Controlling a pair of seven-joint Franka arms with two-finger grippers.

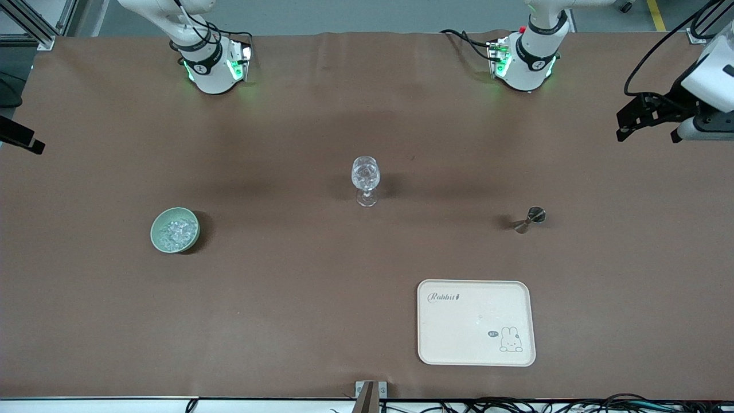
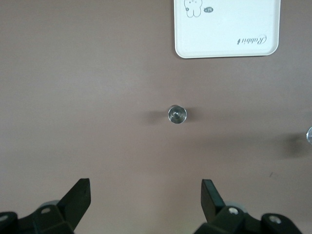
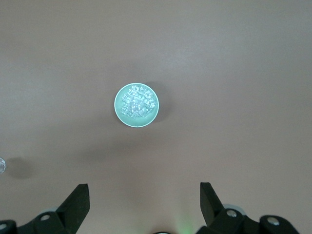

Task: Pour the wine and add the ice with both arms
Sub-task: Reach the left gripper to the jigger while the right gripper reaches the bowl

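Note:
A clear stemmed wine glass [image 1: 366, 178] stands mid-table. A pale green bowl [image 1: 156, 232] holding the ice [image 1: 176, 229] sits toward the right arm's end. A small metal jigger [image 1: 530, 218] stands toward the left arm's end. In the front view only the lower parts of the left arm [image 1: 530, 57] and right arm [image 1: 209, 63] show. My left gripper [image 2: 146, 187] is open and empty, high over the table, with the jigger [image 2: 176, 114] below. My right gripper [image 3: 144, 190] is open and empty, high above the bowl [image 3: 118, 103] of ice [image 3: 137, 101].
A cream tray [image 1: 476, 350] with a rabbit print lies nearer the front camera than the jigger; it also shows in the left wrist view [image 2: 229, 48]. White and black equipment [image 1: 676, 103] juts in at the left arm's end of the table.

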